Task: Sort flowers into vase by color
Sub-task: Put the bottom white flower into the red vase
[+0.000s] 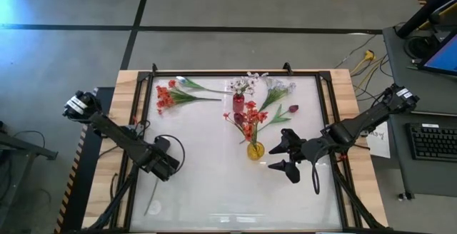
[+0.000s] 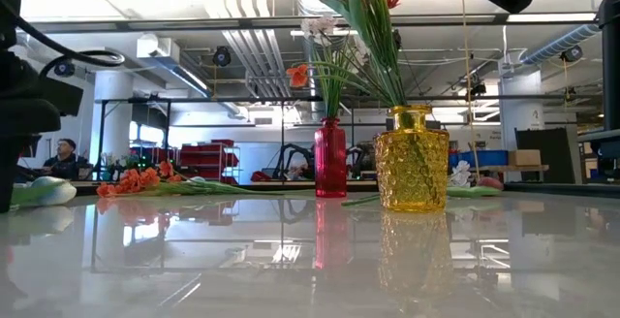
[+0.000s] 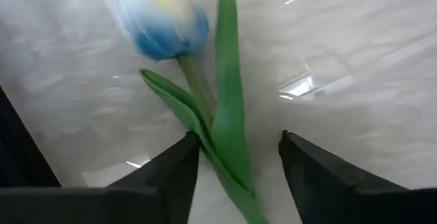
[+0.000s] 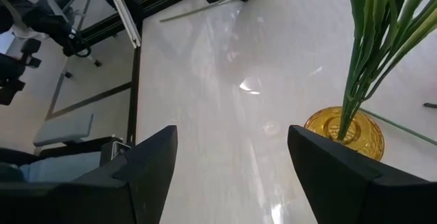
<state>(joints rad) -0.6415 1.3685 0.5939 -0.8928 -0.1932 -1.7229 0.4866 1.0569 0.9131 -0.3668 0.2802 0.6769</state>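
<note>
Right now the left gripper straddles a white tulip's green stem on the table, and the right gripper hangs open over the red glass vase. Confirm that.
One thing is wrong: the right gripper hangs open beside the yellow textured glass vase, not the red glass vase, as the high and right wrist views show. The rest stands: the left gripper straddles the white tulip's green stem on the table.

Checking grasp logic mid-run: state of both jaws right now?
Left gripper: jaws open around the white tulip stem lying on the table, not yet clamped.
Right gripper: jaws open, empty, beside the yellow vase.
</note>
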